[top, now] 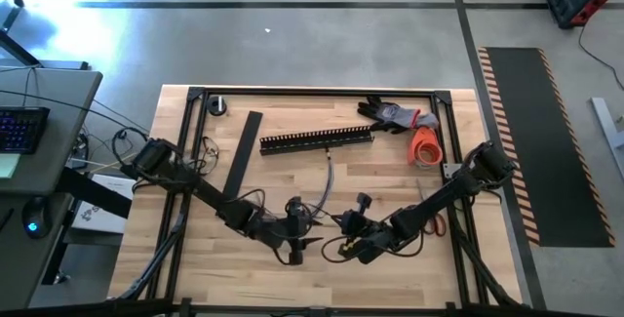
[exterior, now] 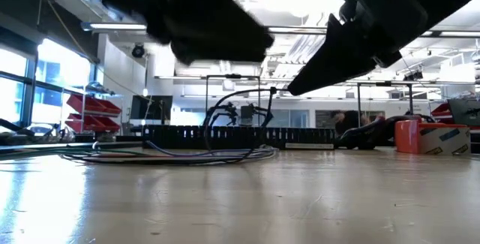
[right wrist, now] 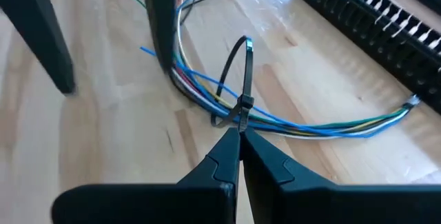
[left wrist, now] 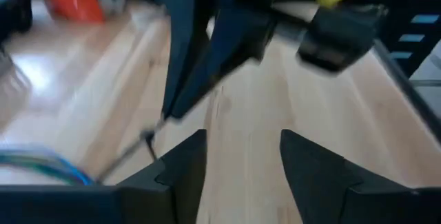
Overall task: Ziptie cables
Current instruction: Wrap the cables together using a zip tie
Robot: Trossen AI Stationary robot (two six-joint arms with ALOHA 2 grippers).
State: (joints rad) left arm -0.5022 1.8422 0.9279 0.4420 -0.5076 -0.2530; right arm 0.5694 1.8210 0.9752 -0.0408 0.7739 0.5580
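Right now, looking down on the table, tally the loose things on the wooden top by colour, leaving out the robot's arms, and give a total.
Black: 3, slotted channel, flat cover strip, ziptie
Orange: 1, tape roll
Grey and orange: 1, glove
Many-coloured: 1, cables
Dark round: 1, small disc
Red-handled: 1, scissors
Total: 8

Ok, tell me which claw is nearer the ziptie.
Right. The right claw is shut on the ziptie, looped around the cables. The left claw hangs open beside it, not touching.
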